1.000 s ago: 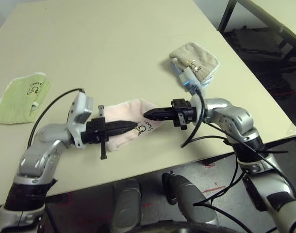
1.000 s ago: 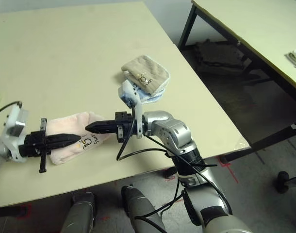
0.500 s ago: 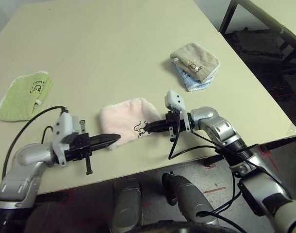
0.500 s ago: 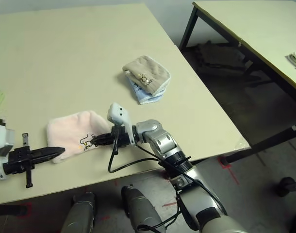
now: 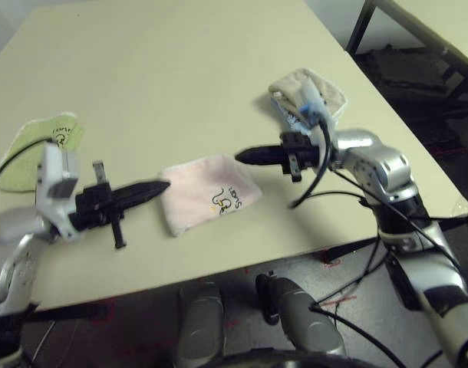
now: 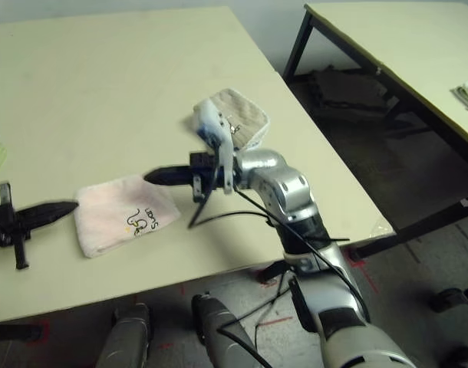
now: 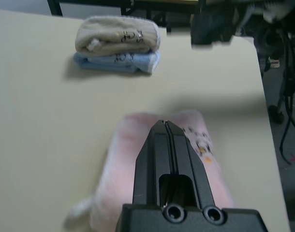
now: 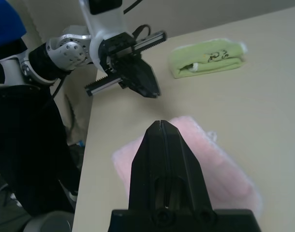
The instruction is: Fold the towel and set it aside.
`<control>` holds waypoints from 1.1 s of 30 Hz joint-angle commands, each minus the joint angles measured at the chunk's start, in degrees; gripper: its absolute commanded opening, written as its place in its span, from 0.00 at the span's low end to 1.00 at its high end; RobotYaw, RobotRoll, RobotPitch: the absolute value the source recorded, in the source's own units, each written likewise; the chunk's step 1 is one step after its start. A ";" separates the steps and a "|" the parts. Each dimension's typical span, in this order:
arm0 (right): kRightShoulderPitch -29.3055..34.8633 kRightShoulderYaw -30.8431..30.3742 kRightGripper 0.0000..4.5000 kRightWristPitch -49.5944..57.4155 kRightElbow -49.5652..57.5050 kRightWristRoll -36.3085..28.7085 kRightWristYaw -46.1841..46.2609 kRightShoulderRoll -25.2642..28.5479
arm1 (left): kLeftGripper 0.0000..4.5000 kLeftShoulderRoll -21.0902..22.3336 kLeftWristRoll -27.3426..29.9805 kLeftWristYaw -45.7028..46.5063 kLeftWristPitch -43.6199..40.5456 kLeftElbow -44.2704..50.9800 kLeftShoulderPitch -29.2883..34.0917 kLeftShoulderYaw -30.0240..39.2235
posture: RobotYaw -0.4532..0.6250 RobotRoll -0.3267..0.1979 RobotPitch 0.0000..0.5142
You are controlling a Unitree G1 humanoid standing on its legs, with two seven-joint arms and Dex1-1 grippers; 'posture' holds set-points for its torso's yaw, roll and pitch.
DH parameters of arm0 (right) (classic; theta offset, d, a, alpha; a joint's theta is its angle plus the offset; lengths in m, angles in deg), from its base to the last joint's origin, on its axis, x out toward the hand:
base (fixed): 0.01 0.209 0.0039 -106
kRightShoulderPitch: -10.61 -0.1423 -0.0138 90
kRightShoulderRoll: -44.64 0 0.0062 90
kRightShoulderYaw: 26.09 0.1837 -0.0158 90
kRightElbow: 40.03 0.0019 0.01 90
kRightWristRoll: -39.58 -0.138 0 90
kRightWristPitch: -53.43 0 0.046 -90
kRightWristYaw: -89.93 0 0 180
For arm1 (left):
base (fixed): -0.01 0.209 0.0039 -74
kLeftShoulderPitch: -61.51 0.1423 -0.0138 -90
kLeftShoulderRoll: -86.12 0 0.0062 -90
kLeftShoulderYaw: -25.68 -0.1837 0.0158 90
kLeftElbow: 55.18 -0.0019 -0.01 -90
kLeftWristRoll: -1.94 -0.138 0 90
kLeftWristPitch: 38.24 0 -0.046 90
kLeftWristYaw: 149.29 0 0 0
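The towel lies folded near the table edge. Both grippers, left and right, hover beside it, fingers together and empty. Setting it aside looks left to do.

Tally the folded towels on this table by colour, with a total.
Pale pink towel: 1
Light-green towel: 1
Tan towel: 1
Light-blue towel: 1 (under the tan one)
Total: 4
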 commanded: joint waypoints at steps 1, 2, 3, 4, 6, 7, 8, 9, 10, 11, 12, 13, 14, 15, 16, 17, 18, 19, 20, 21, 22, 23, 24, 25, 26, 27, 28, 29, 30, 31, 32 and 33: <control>-0.19 -4.88 0.01 -5.76 -8.85 6.00 2.57 -4.43 | 0.01 -1.36 -5.58 2.02 1.22 -2.45 -1.01 -5.01 | 0.37 0.62 0.37; -0.57 -5.93 0.01 -7.82 -11.77 7.83 3.16 -5.86 | 0.01 -1.66 -7.17 2.52 1.81 -3.21 -1.05 -6.14 | 0.37 0.62 0.37; -0.88 -6.50 0.01 -9.28 -13.73 9.05 3.39 -6.73 | 0.01 -1.85 -8.15 2.80 2.15 -3.66 -1.05 -6.79 | 0.38 0.62 0.38; -1.27 -7.01 0.01 -10.66 -16.20 10.32 3.89 -7.77 | 0.01 -2.15 -9.12 3.20 2.59 -4.19 -0.84 -7.41 | 0.38 0.62 0.38; -1.89 -8.07 0.01 -13.60 -21.03 13.19 5.00 -9.14 | 0.01 -2.60 -10.70 3.83 3.21 -5.20 -0.05 -8.31 | 0.38 0.62 0.38; -2.04 -8.63 0.01 -14.86 -23.20 14.64 5.46 -9.46 | 0.01 -2.74 -11.51 3.91 3.75 -5.64 0.52 -8.66 | 0.39 0.62 0.39; -2.01 -9.09 0.01 -16.09 -25.19 16.09 5.82 -9.53 | 0.01 -2.86 -12.05 4.00 4.11 -5.95 1.24 -8.81 | 0.39 0.62 0.39; -1.82 -9.38 0.01 -17.07 -26.56 17.24 5.93 -9.40 | 0.01 -2.99 -12.45 4.09 4.46 -6.11 1.96 -8.78 | 0.39 0.62 0.39; -1.49 -9.62 0.01 -17.70 -27.48 18.30 5.87 -8.91 | 0.01 -2.99 -12.84 4.14 4.90 -6.39 2.82 -8.52 | 0.39 0.62 0.39; -1.09 -9.71 0.01 -18.28 -27.93 19.20 5.72 -8.30 | 0.01 -2.89 -13.18 4.05 5.49 -6.72 3.83 -8.14 | 0.39 0.62 0.40; -0.66 -9.62 0.01 -18.64 -27.93 19.85 5.48 -7.36 | 0.01 -2.67 -13.52 3.59 6.48 -7.29 4.98 -7.56 | 0.39 0.62 0.40; -0.35 -9.37 0.01 -18.78 -27.75 20.26 5.20 -6.50 | 0.01 -2.45 -13.70 3.20 7.28 -7.82 5.90 -6.97 | 0.39 0.62 0.40; -0.03 -8.89 0.01 -18.78 -27.07 20.42 4.88 -5.34 | 0.01 -2.21 -13.61 2.80 7.99 -8.29 6.86 -6.14 | 0.39 0.62 0.40; 0.16 -8.40 0.01 -18.70 -26.42 20.38 4.56 -4.30 | 0.01 -1.97 -13.45 2.41 8.59 -8.73 7.58 -5.42 | 0.39 0.62 0.40; 0.32 -7.80 0.01 -18.41 -25.48 20.14 4.19 -3.05 | 0.01 -1.69 -13.25 2.05 9.10 -9.16 8.30 -4.56 | 0.39 0.62 0.40; 0.38 -7.23 0.01 -18.16 -24.69 19.80 3.86 -1.97 | 0.01 -1.42 -13.01 1.71 9.50 -9.62 8.78 -3.85 | 0.38 0.62 0.40; 0.48 -6.39 0.01 -17.55 -23.45 19.04 3.39 -0.89 | 0.01 -1.07 -12.80 1.26 9.94 -10.14 9.34 -3.07 | 0.38 0.62 0.40; 0.63 -5.49 0.01 -16.71 -22.01 18.06 2.86 -0.02 | 0.01 -0.78 -12.61 0.81 10.34 -10.60 9.79 -2.41 | 0.39 0.62 0.40; 0.78 -4.23 0.01 -15.15 -19.81 16.39 2.14 0.77 | 0.01 -0.56 -12.10 0.45 10.41 -11.10 10.09 -1.56 | 0.39 0.62 0.40; 0.97 -3.01 0.01 -13.41 -17.54 14.70 1.53 1.40 | 0.01 -0.40 -11.48 0.22 10.07 -11.48 10.21 -0.72 | 0.39 0.62 0.40; 1.25 -1.54 0.01 -10.87 -14.48 12.36 0.68 2.13 | 0.01 -0.25 -10.28 0.34 8.53 -11.75 10.11 0.34 | 0.39 0.62 0.40; 1.60 -0.25 0.01 -8.26 -11.53 10.22 0.07 2.91 | 0.01 -0.13 -8.89 0.61 6.55 -11.74 10.05 1.37 | 0.39 0.62 0.40; 1.92 0.54 0.01 -6.36 -9.48 8.92 -0.21 3.41 | 0.01 -0.05 -7.96 0.81 5.17 -11.66 10.04 2.02 | 0.39 0.62 0.40; 2.25 1.26 0.04 -4.50 -7.12 7.64 -0.57 4.22 | 0.00 0.24 -6.68 0.93 3.03 -11.37 10.16 2.77 | 0.39 0.62 0.40; 2.76 2.36 0.09 -3.11 -4.54 6.43 -0.76 5.50 | 0.04 0.92 -2.83 1.70 -3.21 -10.20 10.59 4.07 | 0.39 0.62 0.40; 3.42 3.37 0.15 -2.56 -2.29 5.76 -0.80 6.96 | 0.09 2.10 2.56 2.53 -11.59 -8.68 11.36 5.60 | 0.39 0.62 0.40; 4.40 3.99 0.22 -3.10 -0.28 5.63 -1.14 8.62 | 0.14 3.28 8.23 3.65 -20.08 -7.17 12.20 7.10 | 0.39 0.62 0.40; 5.47 4.21 0.29 -4.23 1.17 5.85 -1.46 10.06 | 0.21 4.09 13.01 4.86 -26.93 -6.11 12.75 8.33 | 0.39 0.62 0.40; 6.92 4.49 0.38 -5.90 2.26 6.18 -1.73 11.31 | 0.29 4.85 17.42 7.56 -34.37 -5.84 13.01 9.45 | 0.39 0.62 0.40; 8.27 4.77 0.45 -7.30 3.05 6.34 -1.95 12.29 | 0.36 5.63 21.06 10.65 -41.54 -6.08 13.07 10.34 | 0.38 0.62 0.40; 9.48 5.05 0.55 -8.70 3.54 6.37 -2.14 13.09 | 0.45 6.39 23.78 13.44 -47.80 -6.39 13.11 10.98 | 0.38 0.62 0.41; 11.07 5.33 0.62 -11.09 3.86 6.62 -2.77 14.09 | 0.52 7.19 26.16 15.34 -53.19 -6.35 13.37 11.14 | 0.38 0.62 0.41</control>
